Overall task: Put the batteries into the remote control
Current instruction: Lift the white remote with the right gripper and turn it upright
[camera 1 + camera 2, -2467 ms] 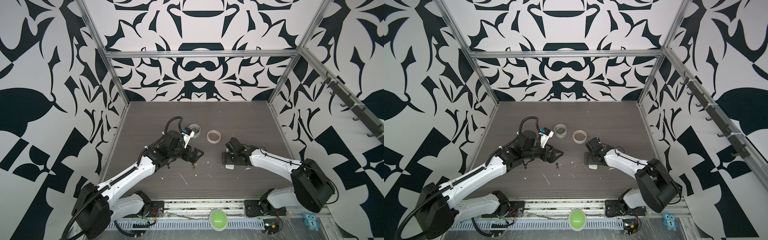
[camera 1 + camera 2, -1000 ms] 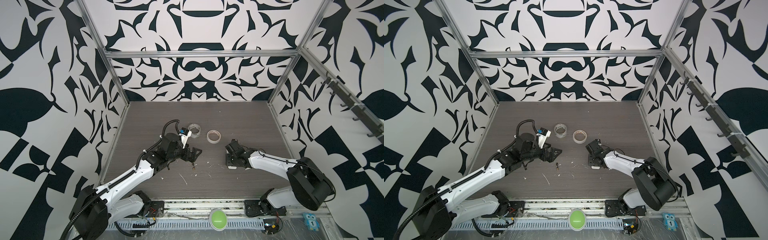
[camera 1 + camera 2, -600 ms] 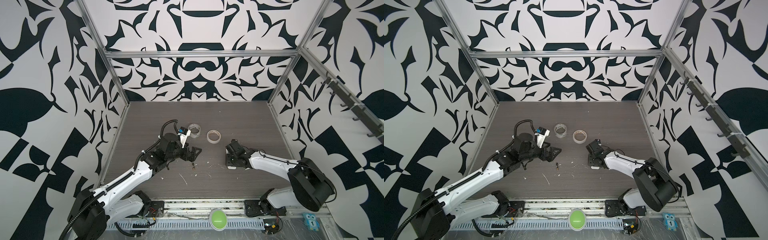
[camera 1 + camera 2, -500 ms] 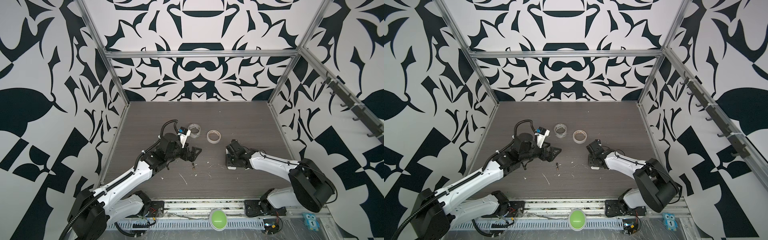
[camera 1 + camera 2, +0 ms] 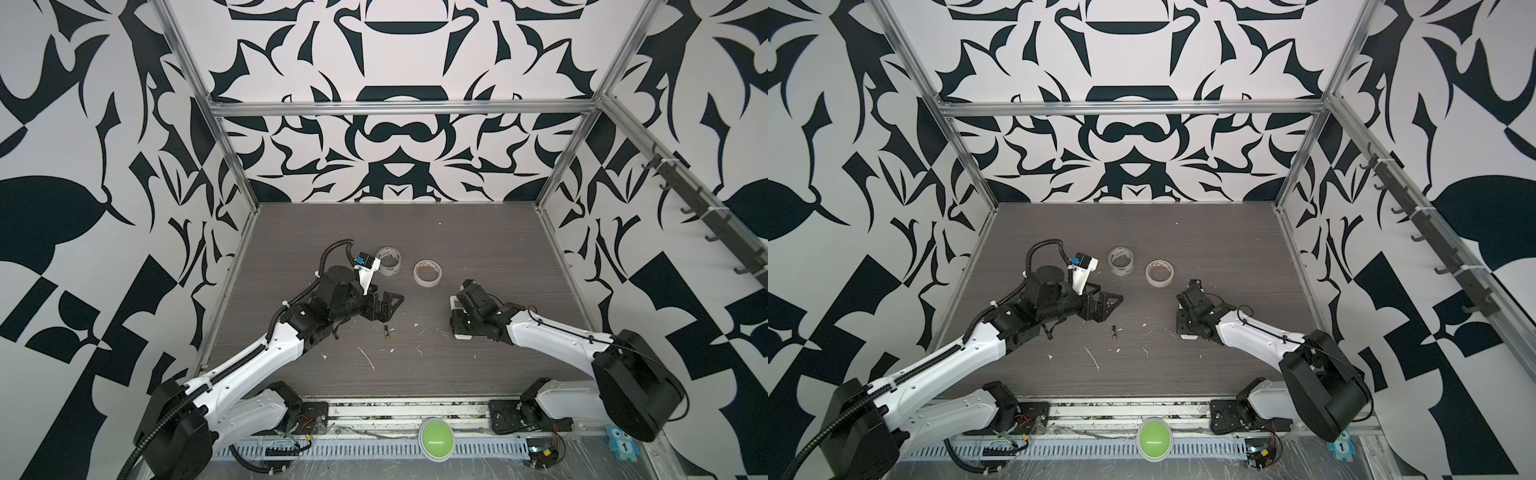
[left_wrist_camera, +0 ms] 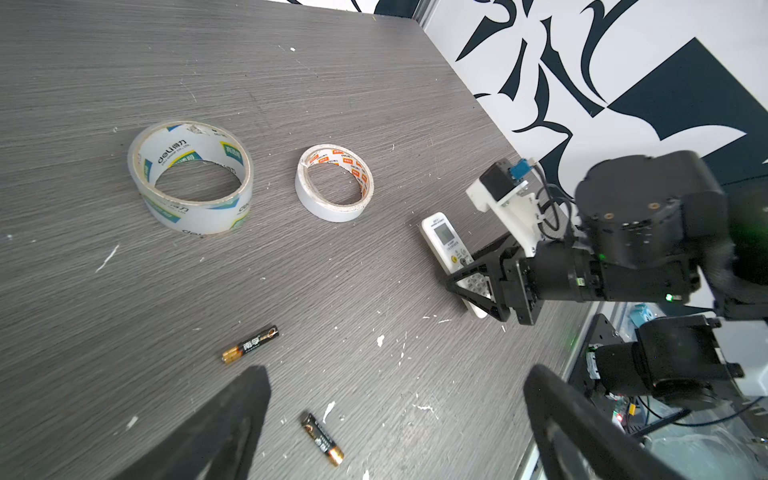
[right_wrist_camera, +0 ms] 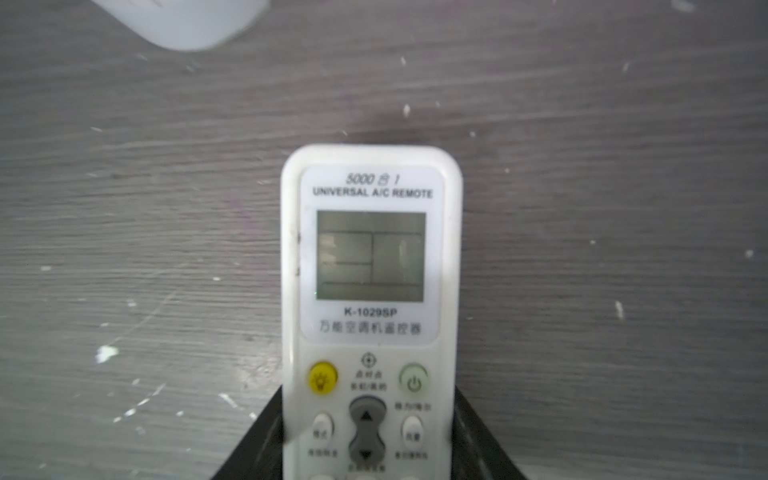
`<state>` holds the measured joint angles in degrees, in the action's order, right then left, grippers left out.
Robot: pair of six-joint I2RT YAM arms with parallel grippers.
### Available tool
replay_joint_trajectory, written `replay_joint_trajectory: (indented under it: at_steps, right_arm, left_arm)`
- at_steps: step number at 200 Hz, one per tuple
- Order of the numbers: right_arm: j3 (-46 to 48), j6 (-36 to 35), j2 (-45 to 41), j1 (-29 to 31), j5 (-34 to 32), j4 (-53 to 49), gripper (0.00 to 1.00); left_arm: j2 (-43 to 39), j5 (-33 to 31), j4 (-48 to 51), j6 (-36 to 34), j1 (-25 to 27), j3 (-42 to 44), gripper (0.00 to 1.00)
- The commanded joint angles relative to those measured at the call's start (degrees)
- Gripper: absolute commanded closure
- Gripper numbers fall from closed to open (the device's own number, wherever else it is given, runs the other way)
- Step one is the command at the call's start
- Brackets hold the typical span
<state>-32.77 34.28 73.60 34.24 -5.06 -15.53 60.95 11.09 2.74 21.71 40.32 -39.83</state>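
Remote [image 7: 370,291] is lying face up on the tabletop [image 5: 478,232]. The right end effector [image 7: 370,440] is clamped on its lower half, one black finger [image 7: 266,440] pressed against each long side. You can read the front fine: "5000 合 1", "UNIVERSAL A/C REMOTE", then under the blank grey display "K-1029SP" and a line of Chinese. Below that there's a yellow lamp button and a green power button.

In both top views most other things sit left of the remote. Both AAA cells are loose on the tabletop, well apart from the remote. One battery [image 6: 250,344] is black with white Chinese print and a gold end. The other battery [image 6: 322,438] looks the same, but its print is too small for me to read. I can only find one of them in a top view [image 5: 387,333].

The left end effector [image 6: 399,374] is out that way too, fingers spread wide and holding nothing.

Back-left of the remote are two tape rolls. The white roll [image 6: 334,183] is the nearer one and has orange print I can't make out. Farther out is the clear roll [image 6: 190,183], which says "deli" on it. White flecks [image 5: 368,357] are scattered in front.
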Motion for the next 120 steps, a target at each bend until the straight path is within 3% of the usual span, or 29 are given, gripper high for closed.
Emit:
replay_joint_trajectory:
  at_steps: [1,62,120]
  right_arm:
    - [0.4,-2.6,-4.3,0.2,0.1,1.8,1.0]
    - [1.9,-7.0,-14.2,0.3,5.6,7.7,1.0]
    - [2.3,-10.4,-16.8,0.3,25.9,20.2,1.0]
  left_arm:
    - [-1.5,-0.4,-1.0,1.2,0.2,-0.9,0.01]
    - [-4.4,1.3,-3.7,3.4,0.2,0.4,0.01]
    - [-10.8,4.7,-7.8,3.9,0.2,3.4,0.01]
